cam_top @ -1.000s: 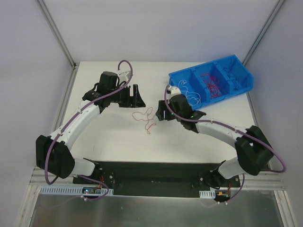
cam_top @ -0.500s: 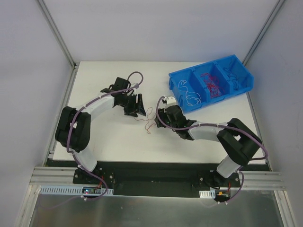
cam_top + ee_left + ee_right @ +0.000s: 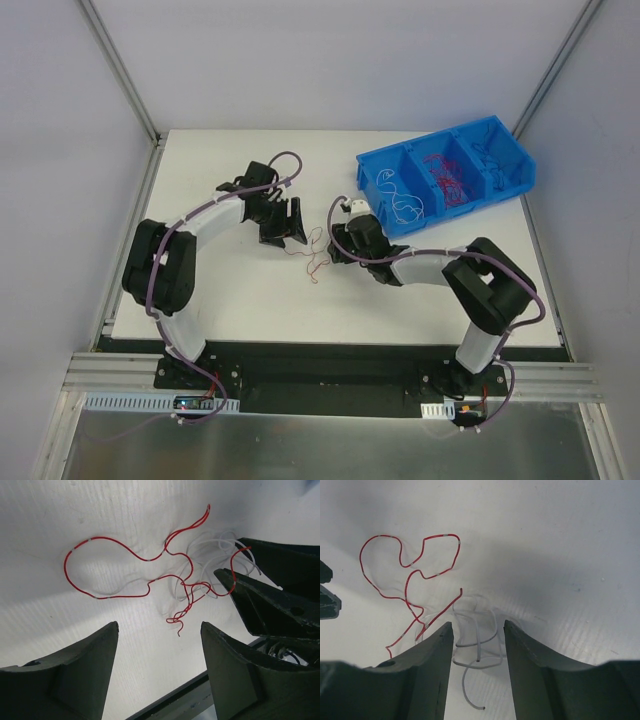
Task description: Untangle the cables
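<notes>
Left claw [image 3: 159,630] has swung in and gapes empty just short of the red cable [image 3: 149,559]. Right claw [image 3: 477,627], narrowing but still parted, straddles the white cable [image 3: 479,652] mid-worktop [image 3: 240,300], gripping nothing. Pulling apart has not begun.

White cable [image 3: 478,647] is running out of sight behind the right gripper [image 3: 477,625]'s fingers [image 3: 420,680]; red cable [image 3: 406,594]'s lower end likewise.

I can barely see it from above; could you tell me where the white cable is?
In the right wrist view, the white cable lies between the right gripper's fingers, tangled with the red cable on its left.
</notes>
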Controlling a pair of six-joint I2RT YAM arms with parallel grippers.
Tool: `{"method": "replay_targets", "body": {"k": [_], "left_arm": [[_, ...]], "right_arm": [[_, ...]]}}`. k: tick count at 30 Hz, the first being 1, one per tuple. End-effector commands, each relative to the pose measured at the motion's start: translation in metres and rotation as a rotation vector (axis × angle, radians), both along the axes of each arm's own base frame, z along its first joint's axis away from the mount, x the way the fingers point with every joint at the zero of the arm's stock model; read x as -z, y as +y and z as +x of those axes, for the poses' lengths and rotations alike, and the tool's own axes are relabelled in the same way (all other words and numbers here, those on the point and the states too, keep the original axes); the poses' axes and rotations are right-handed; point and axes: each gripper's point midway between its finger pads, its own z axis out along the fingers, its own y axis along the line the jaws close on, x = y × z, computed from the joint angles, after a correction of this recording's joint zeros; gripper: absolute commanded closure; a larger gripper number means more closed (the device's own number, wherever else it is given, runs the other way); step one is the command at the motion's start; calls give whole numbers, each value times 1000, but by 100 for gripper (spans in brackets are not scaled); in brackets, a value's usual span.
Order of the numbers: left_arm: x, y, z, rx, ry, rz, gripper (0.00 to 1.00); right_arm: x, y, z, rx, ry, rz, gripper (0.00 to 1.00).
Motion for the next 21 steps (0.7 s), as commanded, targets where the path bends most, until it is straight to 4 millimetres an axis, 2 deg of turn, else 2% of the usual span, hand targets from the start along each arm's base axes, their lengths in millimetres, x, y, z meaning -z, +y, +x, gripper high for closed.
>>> {"method": "replay_targets", "body": {"k": [1,5,10,15,21], "left_arm": [[-16,6,26,-58,-51,52,34],[-28,-10,43,51,-80,6,31],[-20,-33,49,214,-17,-85,30],[-5,-44,58,262,24,-127,39],[18,-49,46,302,42,-102,47]], "right_arm": [[-8,19,5,-31,15,49,54],[-5,19,5,-31,31,43,60],[-5,20,5,-38,36,48,73],[-2,18,4,-35,45,50,84],[-1,16,4,-28,49,51,85]]}}
